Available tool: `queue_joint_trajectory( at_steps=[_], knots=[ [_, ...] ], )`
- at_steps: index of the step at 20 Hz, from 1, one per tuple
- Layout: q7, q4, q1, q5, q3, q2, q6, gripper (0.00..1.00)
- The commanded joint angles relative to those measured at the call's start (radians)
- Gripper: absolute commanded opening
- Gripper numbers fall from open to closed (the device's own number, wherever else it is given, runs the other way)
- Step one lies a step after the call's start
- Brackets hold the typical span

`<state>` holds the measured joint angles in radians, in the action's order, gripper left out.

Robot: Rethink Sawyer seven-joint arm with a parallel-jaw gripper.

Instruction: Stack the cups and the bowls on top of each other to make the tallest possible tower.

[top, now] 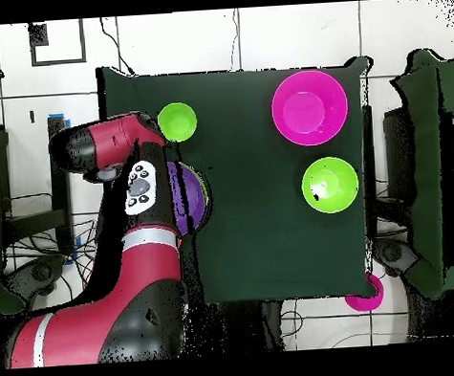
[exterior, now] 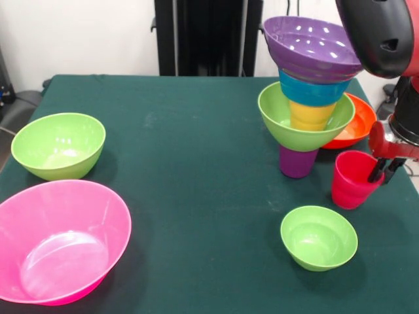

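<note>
Here the gripper [exterior: 386,169] sits at the red cup [exterior: 353,178], its dark fingers over the cup's right rim, apparently closed on the wall. The cup stands on the green table [exterior: 196,131], just right of the tower [exterior: 308,98]: purple cup, lime bowl, yellow cup, blue bowl, wide purple bowl. An orange-red bowl [exterior: 359,121] is half hidden behind. All open bowls look empty. Overhead, the arm [top: 140,191] covers most of the tower
</note>
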<state>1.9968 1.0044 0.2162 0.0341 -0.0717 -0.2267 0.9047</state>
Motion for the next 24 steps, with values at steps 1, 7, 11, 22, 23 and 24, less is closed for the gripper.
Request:
queue_joint_trajectory(
  at_steps=[1, 7, 11, 22, 23, 24],
  knots=[
    [0.214, -0.046, 0.023, -0.032, 0.03, 0.024, 0.008, 0.0],
    [0.185, -0.056, 0.027, -0.034, 0.021, 0.03, -0.025, 0.0],
    [0.179, -0.055, 0.031, -0.036, 0.015, 0.029, -0.027, 0.0],
    [0.112, -0.023, 0.037, -0.038, 0.022, -0.054, -0.001, 0.0],
    [0.112, -0.021, 0.038, -0.04, 0.025, -0.057, 0.001, 0.0],
    [0.116, -0.03, 0.041, -0.042, 0.027, -0.054, -0.004, 0.0]
  ],
)
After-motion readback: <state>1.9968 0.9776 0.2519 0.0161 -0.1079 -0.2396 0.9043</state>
